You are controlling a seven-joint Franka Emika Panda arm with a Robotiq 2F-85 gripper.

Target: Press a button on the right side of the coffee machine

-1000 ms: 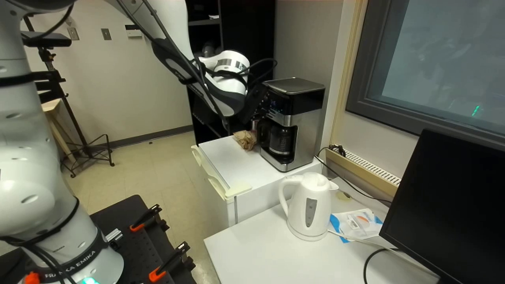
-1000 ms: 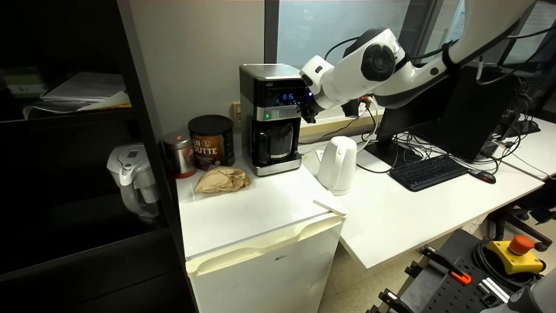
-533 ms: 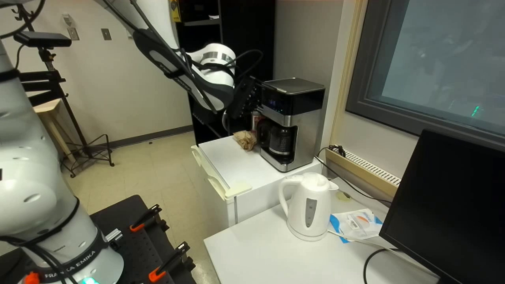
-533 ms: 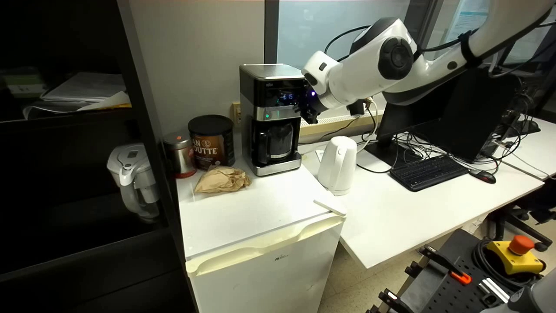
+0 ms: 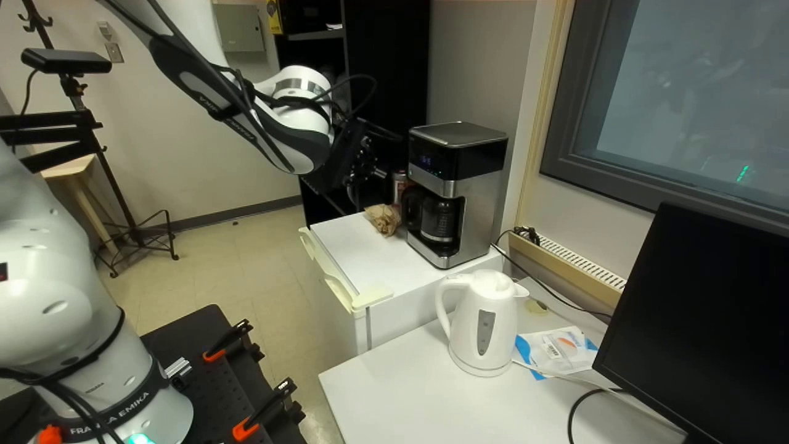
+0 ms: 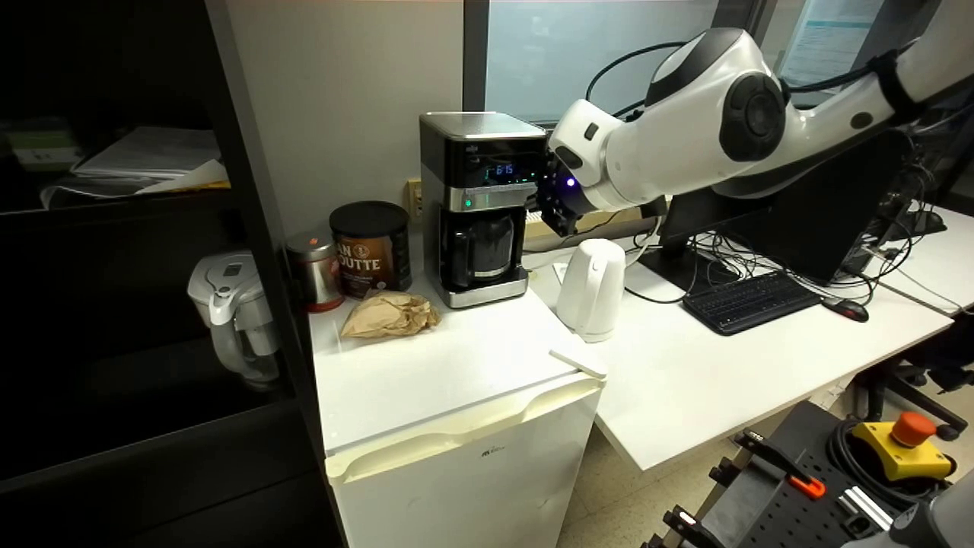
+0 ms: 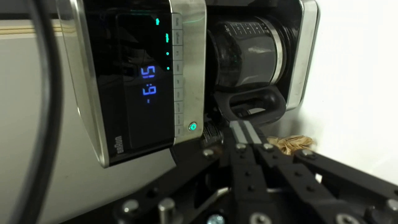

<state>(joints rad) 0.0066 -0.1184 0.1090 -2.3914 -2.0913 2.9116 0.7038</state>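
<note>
wrist view: my end effector (image 7: pixel 245 132) is clenched, one coffee machine (image 7: pixel 192 73) at its 11 o'clock-ish, one carafe (image 7: pixel 248 59) at 12

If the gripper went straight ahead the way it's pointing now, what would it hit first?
Probably the carafe handle of the coffee machine: the wrist view shows it beyond the gripper, though depth is unclear.
</note>
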